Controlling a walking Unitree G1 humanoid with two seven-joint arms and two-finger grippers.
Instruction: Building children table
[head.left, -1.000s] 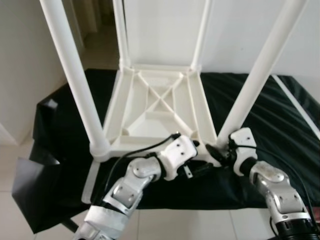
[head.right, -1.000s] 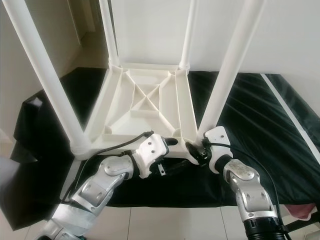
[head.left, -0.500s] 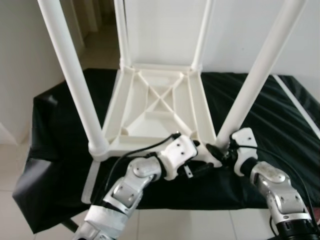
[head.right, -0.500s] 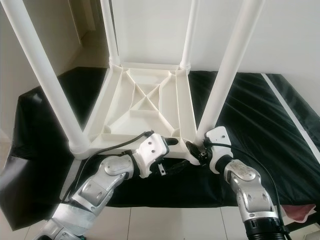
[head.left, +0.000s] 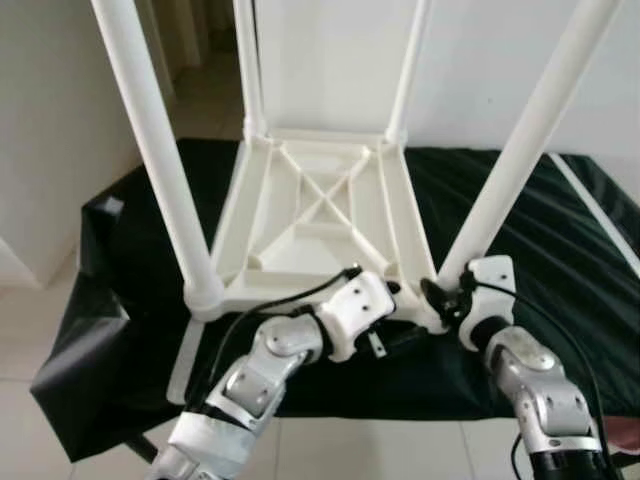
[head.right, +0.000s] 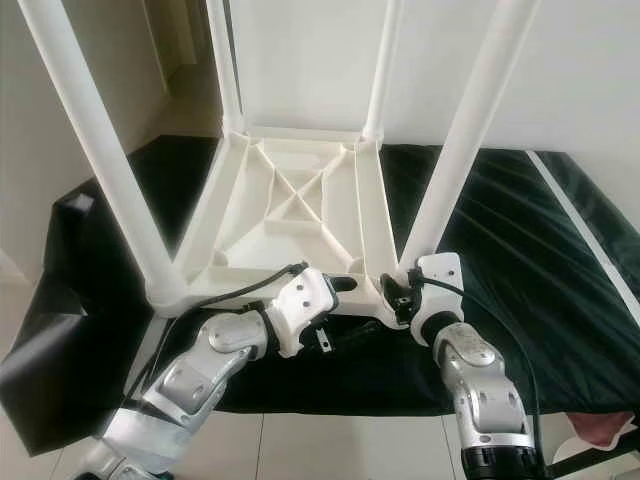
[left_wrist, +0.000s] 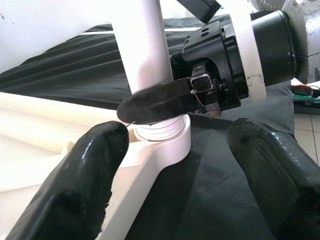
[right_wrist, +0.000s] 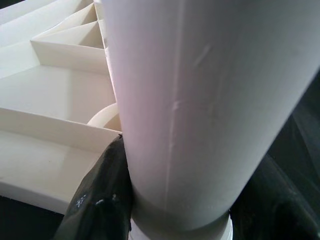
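mostly built already: the white table (head.left: 320, 215) lies upside down on the black cloth (head.left: 560, 230), and all four legs stand in its corner sockets. the right gripper (left_wrist: 155, 102) clamps the base of the near right leg (head.left: 505, 180), so seating or tightening that leg looks like the remaining step. the left gripper (left_wrist: 175, 185) sits wide apart just beside that socket, holding nothing. since a second ago the right wrist has edged inward at the leg base, and the head camera has shifted slightly.
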